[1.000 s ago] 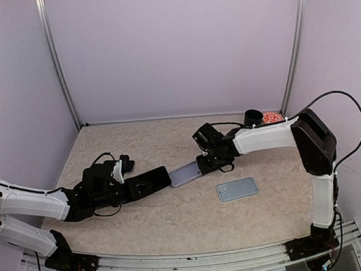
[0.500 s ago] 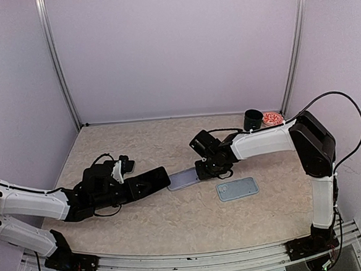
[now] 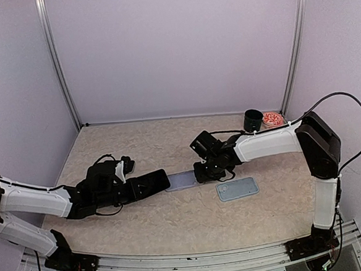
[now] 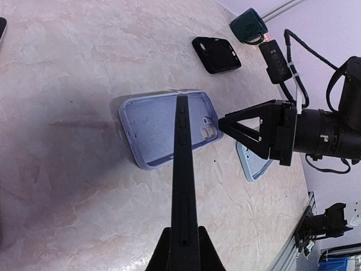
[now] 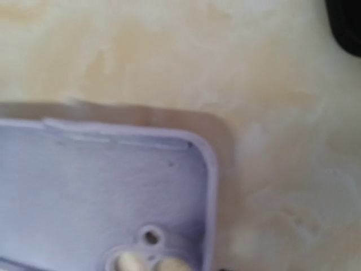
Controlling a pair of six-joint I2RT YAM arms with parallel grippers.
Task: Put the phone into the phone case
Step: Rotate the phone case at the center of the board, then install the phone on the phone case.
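Lighting: bright, even, diffuse from above. Shadows: soft grey patch on beige marbled tabletop [image 4: 67, 130] beside lavender silicone phone case [image 4: 163, 132]. Right wrist view: heavily blurred, warm-tinted. Overhead view: sharp.

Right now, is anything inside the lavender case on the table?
Nothing seen: the lavender case lies open side up, only bare lining showing. The phone, held edge-on by the left gripper, hides a narrow strip of it.

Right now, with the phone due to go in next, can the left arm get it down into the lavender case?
Probably yes: the lavender case lies open side up just ahead of the phone in the left gripper, nothing inside it. The right gripper at its camera-hole end may crowd that corner.
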